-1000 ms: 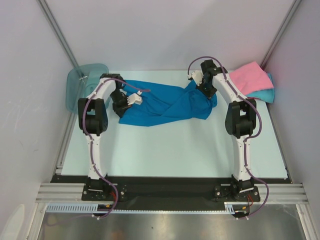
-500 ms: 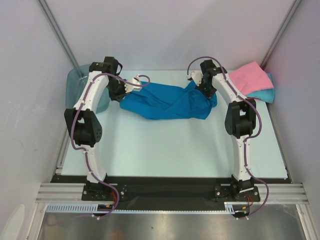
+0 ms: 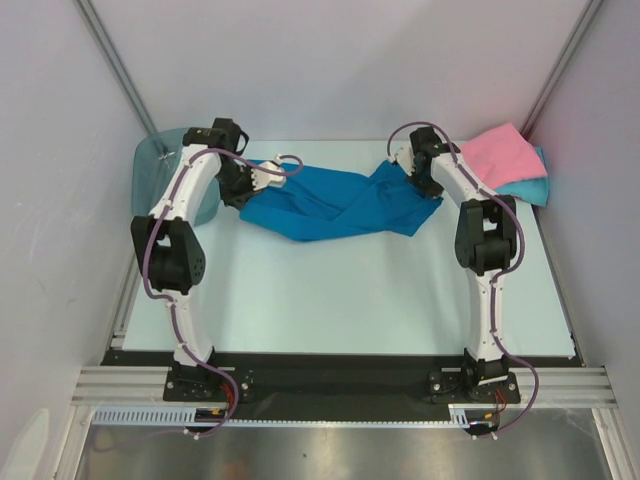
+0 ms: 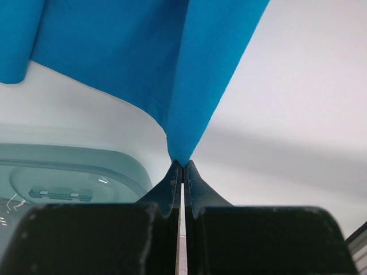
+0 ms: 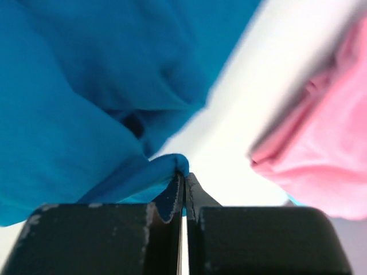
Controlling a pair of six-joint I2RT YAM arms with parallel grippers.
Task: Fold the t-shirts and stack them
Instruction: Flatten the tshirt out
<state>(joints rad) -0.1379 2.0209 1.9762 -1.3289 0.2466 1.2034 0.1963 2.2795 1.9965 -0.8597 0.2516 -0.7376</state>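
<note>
Top external view: the deep blue t-shirt (image 3: 335,205) lies bunched across the 12 o'clock part of the table (image 3: 350,300), pinched at both ends. The left gripper (image 3: 270,178) is clenched on its 9 o'clock corner. The right gripper (image 3: 400,163) grasps a fold at its 3 o'clock end. Both wrist views show blue cloth nipped between closed fingertips. At 2 o'clock the pink t-shirt (image 3: 498,152) lies on the turquoise t-shirt (image 3: 535,190). The teal bin (image 3: 150,170) stands at 10 o'clock; what it holds cannot be told.
</note>
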